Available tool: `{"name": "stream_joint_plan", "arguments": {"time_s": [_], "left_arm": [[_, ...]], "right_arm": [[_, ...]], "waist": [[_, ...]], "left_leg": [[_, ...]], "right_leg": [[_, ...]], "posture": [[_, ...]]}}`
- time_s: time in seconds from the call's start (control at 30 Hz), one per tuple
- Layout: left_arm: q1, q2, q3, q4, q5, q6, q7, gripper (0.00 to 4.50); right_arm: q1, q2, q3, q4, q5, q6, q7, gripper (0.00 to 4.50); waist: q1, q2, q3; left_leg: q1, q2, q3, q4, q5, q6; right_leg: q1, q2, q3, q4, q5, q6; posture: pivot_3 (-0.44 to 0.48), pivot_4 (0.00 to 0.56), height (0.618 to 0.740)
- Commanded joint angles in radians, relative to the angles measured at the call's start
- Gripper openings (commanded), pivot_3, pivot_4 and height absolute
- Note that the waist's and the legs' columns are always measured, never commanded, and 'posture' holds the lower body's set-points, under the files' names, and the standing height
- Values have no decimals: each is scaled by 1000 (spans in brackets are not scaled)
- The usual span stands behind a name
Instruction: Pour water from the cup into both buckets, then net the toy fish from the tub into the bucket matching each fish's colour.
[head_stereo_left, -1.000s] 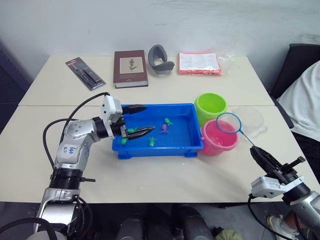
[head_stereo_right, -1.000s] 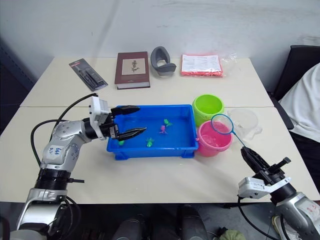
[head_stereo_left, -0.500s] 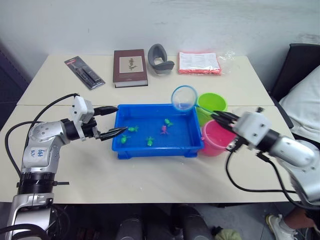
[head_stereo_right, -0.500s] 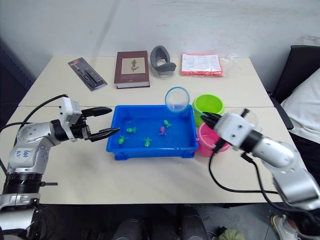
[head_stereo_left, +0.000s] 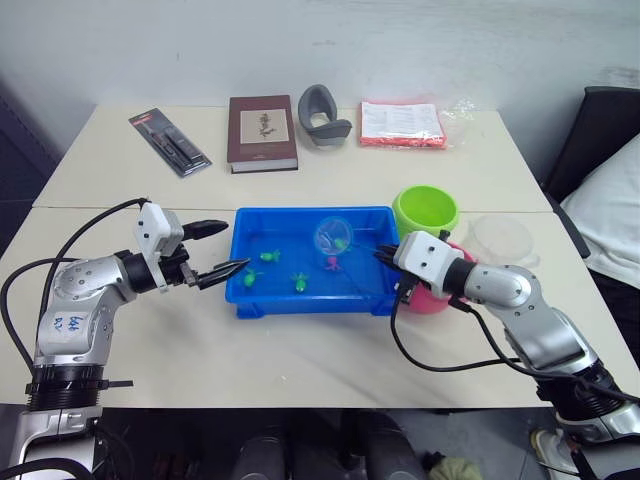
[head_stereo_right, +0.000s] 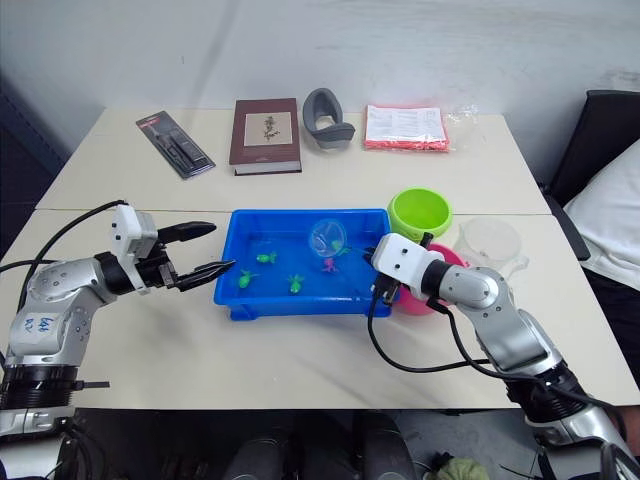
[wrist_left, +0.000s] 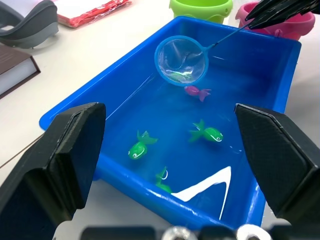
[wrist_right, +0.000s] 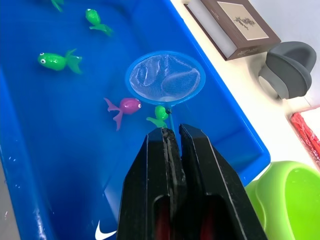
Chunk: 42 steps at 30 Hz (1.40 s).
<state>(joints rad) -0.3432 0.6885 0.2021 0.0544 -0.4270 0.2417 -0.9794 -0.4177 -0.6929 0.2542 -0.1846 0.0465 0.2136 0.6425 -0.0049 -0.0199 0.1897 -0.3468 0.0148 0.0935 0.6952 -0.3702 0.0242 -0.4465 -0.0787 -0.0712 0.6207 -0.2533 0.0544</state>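
The net (wrist_right: 165, 77) hangs over the far-right part of the blue tub (head_stereo_left: 250, 300), its light blue hoop tilted above the water, and its thin blue handle runs back to the right gripper (wrist_right: 172, 137), whose 2 black fingers are pressed together on the handle's end. That gripper sits at the tub's right rim, just in front of the pink bucket (head_stereo_left: 440, 300). Whether the hoop touches the water I cannot tell.

In the tub, 1 pink fish (wrist_right: 125, 106) floats just beside the hoop, and 1 green fish (wrist_right: 160, 114) lies right under the handle near the hoop's edge. 3 more green fish (wrist_left: 141, 149) float toward the tub's left end.

The lime green bucket (head_stereo_left: 425, 210) stands just behind the pink one, both beside the tub's right side. The clear cup (head_stereo_left: 503, 240) stands to the right of the buckets.

The left gripper (head_stereo_left: 218, 250) hovers at the tub's left end, its 2 fingers spread wide apart and holding nothing, 1 over the far-left corner and 1 by the near-left rim.

At the far edge of the tabletop (head_stereo_left: 300, 360) lie a black packaged item (head_stereo_left: 170, 145), a brown book (head_stereo_left: 262, 132), a grey curved object (head_stereo_left: 322, 115) and a red-edged packet (head_stereo_left: 400, 125).
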Motion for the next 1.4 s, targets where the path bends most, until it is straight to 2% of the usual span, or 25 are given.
{"name": "stream_joint_plan", "arguments": {"time_s": [0.03,0.33,0.93,1.17,1.4], "left_arm": [[15,18,36,-54,-22,4,9,4428],[-7,18,22,-55,-13,1,-1,4428],[7,21,36,-78,-12,-4,3,4428],[70,29,49,-131,-20,-6,-2,4428],[56,67,31,-96,-13,-26,-53,4428]], "right_arm": [[-18,-11,-47,18,-57,-60,-14,0],[-41,-30,-19,102,-236,-185,-7,0],[-31,-6,12,76,-296,-201,97,0],[-29,-6,38,50,-268,-153,214,0],[-106,61,-26,58,-78,82,341,0]], "waist": [[0,0,0],[0,0,0],[-2,0,0],[-3,0,0],[-10,0,0]], "left_leg": [[0,0,0,0,0,0],[0,0,0,1,0,0],[0,0,0,1,0,0],[0,0,0,1,0,0],[1,1,-1,1,0,-1]], "right_leg": [[0,0,0,0,0,0],[0,0,0,0,0,0],[0,0,0,0,0,0],[0,0,0,0,0,0],[0,0,0,1,0,0]], "posture": [[0,150,740],[0,150,740],[0,150,740],[0,150,740],[0,150,740]]}}
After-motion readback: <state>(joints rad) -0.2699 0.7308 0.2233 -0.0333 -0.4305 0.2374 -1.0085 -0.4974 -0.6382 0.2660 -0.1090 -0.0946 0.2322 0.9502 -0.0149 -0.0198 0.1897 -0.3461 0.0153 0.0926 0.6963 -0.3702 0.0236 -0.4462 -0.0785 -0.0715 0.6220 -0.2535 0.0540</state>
